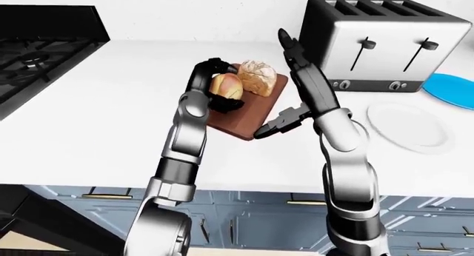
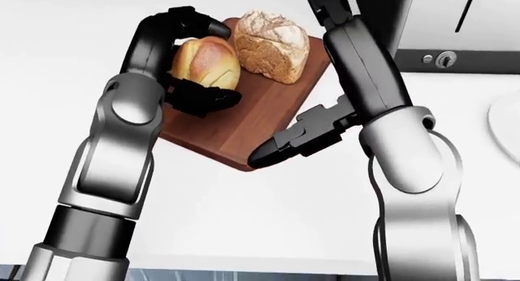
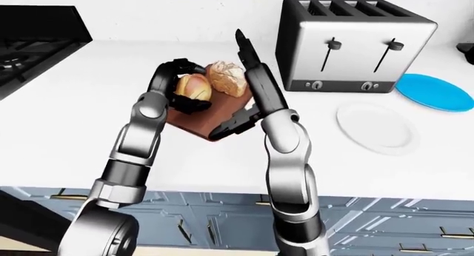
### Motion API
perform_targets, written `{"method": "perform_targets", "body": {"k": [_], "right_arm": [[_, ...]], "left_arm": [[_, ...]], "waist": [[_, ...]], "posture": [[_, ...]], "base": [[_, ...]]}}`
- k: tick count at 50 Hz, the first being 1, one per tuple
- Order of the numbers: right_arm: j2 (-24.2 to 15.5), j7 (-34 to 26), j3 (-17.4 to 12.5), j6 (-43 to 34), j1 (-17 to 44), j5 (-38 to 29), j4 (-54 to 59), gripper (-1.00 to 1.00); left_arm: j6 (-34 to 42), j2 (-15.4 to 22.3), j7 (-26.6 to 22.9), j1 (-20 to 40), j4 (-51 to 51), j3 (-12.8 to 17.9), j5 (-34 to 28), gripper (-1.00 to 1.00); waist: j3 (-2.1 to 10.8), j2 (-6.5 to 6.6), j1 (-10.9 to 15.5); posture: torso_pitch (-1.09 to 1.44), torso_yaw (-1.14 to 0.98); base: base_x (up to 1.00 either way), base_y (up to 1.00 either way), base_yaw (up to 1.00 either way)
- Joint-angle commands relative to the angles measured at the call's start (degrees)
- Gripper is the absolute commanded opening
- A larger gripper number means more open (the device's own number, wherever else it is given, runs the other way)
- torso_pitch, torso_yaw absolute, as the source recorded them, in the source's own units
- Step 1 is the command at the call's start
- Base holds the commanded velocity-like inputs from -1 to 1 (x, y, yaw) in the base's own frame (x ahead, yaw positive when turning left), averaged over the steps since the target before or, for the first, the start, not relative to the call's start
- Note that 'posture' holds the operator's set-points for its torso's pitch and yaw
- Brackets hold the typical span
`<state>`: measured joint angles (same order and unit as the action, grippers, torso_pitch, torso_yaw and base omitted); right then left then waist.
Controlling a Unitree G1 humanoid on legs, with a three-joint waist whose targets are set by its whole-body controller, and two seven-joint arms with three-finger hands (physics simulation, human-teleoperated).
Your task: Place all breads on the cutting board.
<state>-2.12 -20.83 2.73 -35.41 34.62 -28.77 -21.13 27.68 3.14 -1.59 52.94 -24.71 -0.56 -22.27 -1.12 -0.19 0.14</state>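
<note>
A brown wooden cutting board (image 2: 244,119) lies on the white counter. On its upper part stands a crusty brown loaf (image 2: 272,44). My left hand (image 2: 193,58) is shut on a golden round bun (image 2: 207,62), holding it over the board's left part, close beside the loaf. In the head view I cannot tell whether the bun touches the board. My right hand (image 2: 294,139) hangs over the board's lower right corner, fingers open and empty.
A silver toaster (image 1: 382,42) stands to the right of the board. A white plate (image 1: 409,124) and a blue plate (image 1: 455,89) lie further right. A black stove (image 1: 37,56) is at the left. Blue cabinet fronts (image 1: 252,228) run below the counter edge.
</note>
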Motion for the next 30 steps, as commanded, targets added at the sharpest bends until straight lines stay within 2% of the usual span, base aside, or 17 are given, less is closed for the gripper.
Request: {"method": "perform_targets", "body": {"k": [1, 7, 8, 14, 26, 27, 28, 30], "right_arm": [[-0.1, 0.7, -0.3, 1.7, 1.6, -0.1, -1.5, 1.00], [-0.1, 0.9, -0.3, 2.2, 1.4, 0.0, -1.2, 1.00], [-0.1, 0.9, -0.3, 2.3, 1.4, 0.0, -1.1, 1.00], [0.0, 1.0, -0.3, 2.5, 1.3, 0.1, -0.9, 1.00], [0.1, 1.0, -0.1, 2.7, 1.0, 0.0, -0.9, 1.00], [0.2, 0.9, 0.0, 2.5, 1.1, -0.1, -1.1, 1.00], [0.2, 0.9, 0.1, 2.4, 1.2, -0.2, -1.1, 1.00], [0.3, 0.8, 0.1, 2.4, 1.2, -0.3, -1.1, 1.00]], "left_arm": [[-1.1, 0.3, 0.5, 1.7, 1.7, 0.2, -0.6, 0.08], [-1.4, 0.1, 0.3, 1.4, 1.4, 0.1, -0.7, 0.23], [-1.2, 0.0, 0.3, 1.5, 1.5, 0.1, -0.7, 0.36], [-0.9, -0.3, 0.2, 1.4, 1.7, -0.1, -0.8, 0.62], [0.1, -0.5, -0.6, 1.6, 2.9, -0.3, -1.6, 0.75], [0.4, -0.5, -0.8, 1.5, 3.4, -0.4, -1.7, 0.78], [0.9, -0.5, -1.1, 1.5, 4.2, -0.4, -1.9, 0.94], [1.3, -0.5, -1.4, 1.5, 4.8, -0.4, -2.1, 0.97]], "waist": [[1.38, -0.01, 0.0], [1.48, -0.02, 0.0], [1.49, -0.03, 0.0], [1.60, -0.02, 0.0], [1.77, -0.06, 0.0], [1.77, -0.06, 0.0], [1.78, -0.06, 0.0], [1.76, -0.05, 0.0]], "posture": [[0.00, 0.00], [0.00, 0.00], [0.00, 0.00], [0.00, 0.00], [0.00, 0.00], [0.00, 0.00], [0.00, 0.00], [0.00, 0.00]], "base": [[0.00, 0.00, 0.00], [0.00, 0.00, 0.00], [0.00, 0.00, 0.00], [0.00, 0.00, 0.00], [0.00, 0.00, 0.00], [0.00, 0.00, 0.00], [0.00, 0.00, 0.00], [0.00, 0.00, 0.00]]}}
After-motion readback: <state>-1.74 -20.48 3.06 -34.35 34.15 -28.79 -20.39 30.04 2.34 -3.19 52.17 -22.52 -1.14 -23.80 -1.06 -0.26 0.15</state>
